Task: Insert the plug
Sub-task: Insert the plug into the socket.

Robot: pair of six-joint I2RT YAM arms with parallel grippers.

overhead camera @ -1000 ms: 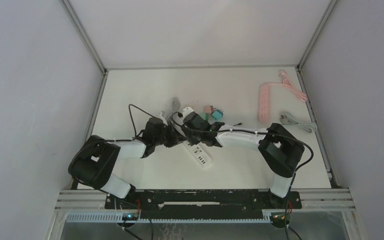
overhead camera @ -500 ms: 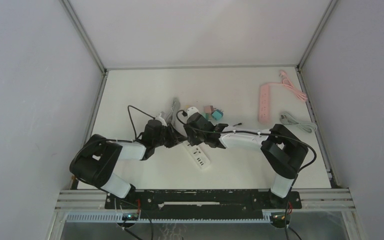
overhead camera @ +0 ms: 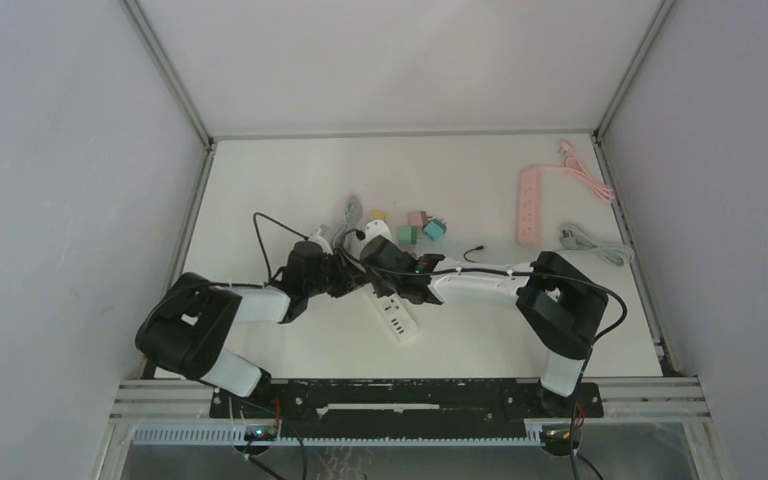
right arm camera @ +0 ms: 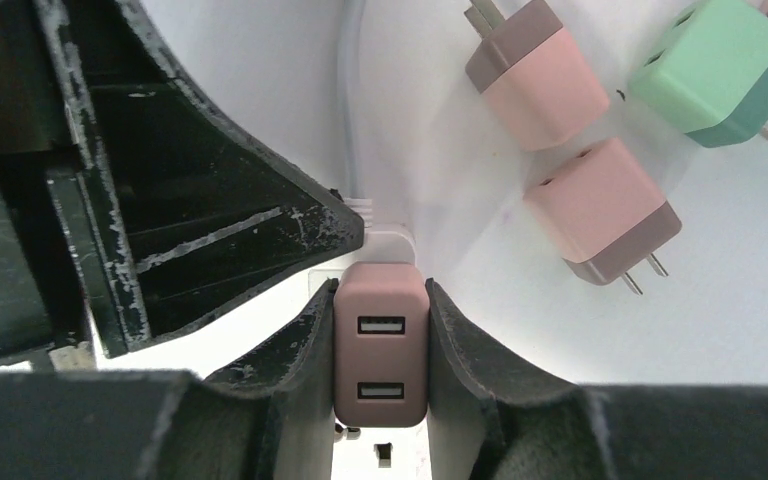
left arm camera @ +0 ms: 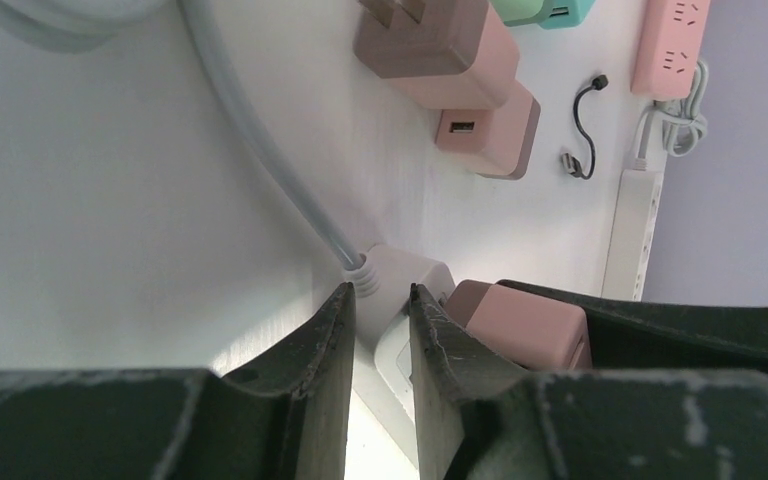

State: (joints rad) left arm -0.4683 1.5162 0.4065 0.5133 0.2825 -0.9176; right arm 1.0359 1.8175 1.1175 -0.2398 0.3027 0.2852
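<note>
Just in from the near edge of the bench (overhead camera: 260, 190), the two arms are reaching inward, and their tools are meeting a little left of the bench's middle. The left tool (left arm camera: 380, 300) is standing narrow and pinching the end of the white power strip (overhead camera: 397, 318), right where the grey cord (left arm camera: 250, 140) is entering it. The right tool (right arm camera: 380, 300) is gripping a dusty-pink charger (right arm camera: 380, 350) by its two sides. The charger's USB ports are facing the wrist camera, and it is sitting directly over that same end of the strip.

The step in hand looks like lining up or seating the charger. Its prongs are hiding underneath, so I cannot tell whether they are entering a socket yet. The next move is probably calling for a straight push down, square to the strip, with the left tool bracing the strip so it is not sliding.

Beyond the tools, two spare pink chargers (right arm camera: 545, 85) and a green charger (right arm camera: 715, 75) are lying loose on their sides. Near the far right corner a pink extension lead (overhead camera: 528, 205) is resting with its cord trailing.

The bench is showing a flat, matte white top. Plain pale walls (overhead camera: 60, 200) are closing it in on the left, right and far sides.
</note>
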